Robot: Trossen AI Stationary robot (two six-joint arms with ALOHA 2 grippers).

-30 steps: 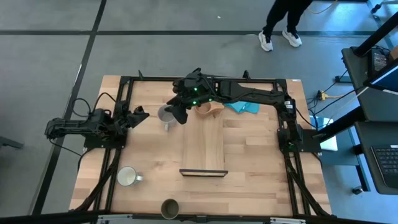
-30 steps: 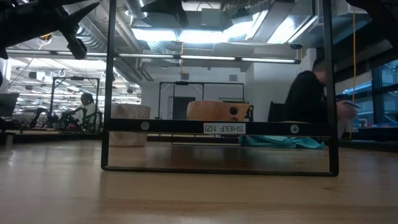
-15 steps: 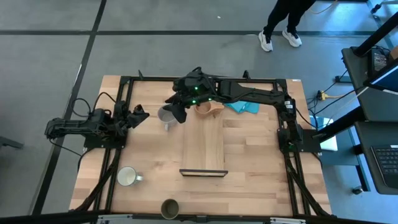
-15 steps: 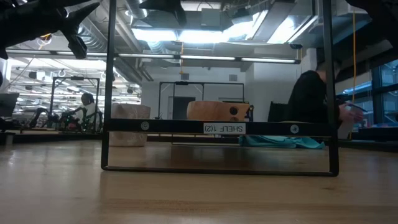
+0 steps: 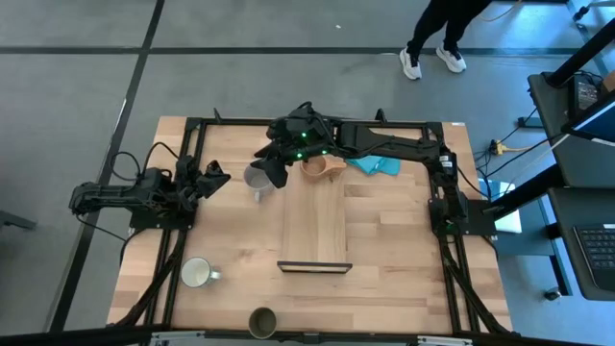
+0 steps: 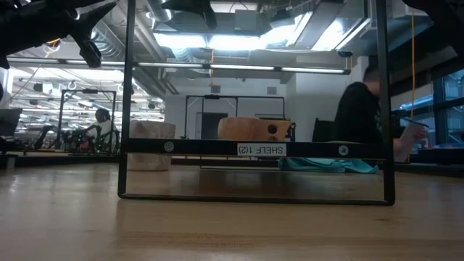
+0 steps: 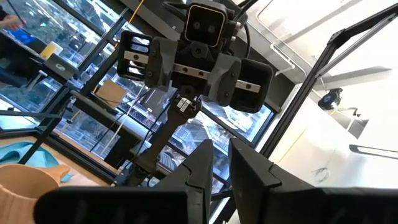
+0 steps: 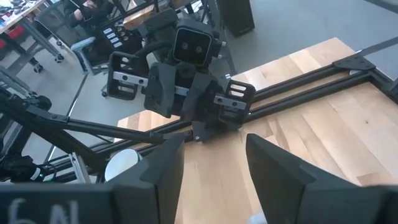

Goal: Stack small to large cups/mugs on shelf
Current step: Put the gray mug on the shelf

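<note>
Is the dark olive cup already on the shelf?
No, the dark olive cup stands on the tabletop near the front edge, apart from the shelf.

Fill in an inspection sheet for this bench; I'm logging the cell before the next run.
Surface: wooden table, bare wood showing.
Job's things: shelf mid-table; tan cup at its far end; grey mug beside it; pale mug and olive cup at the near edge.
Clutter: teal cloth.
Grippers: right gripper open above the grey mug; left gripper shut, waiting left.
Cables: along the frame.
Surroundings: a person behind the table.
</note>
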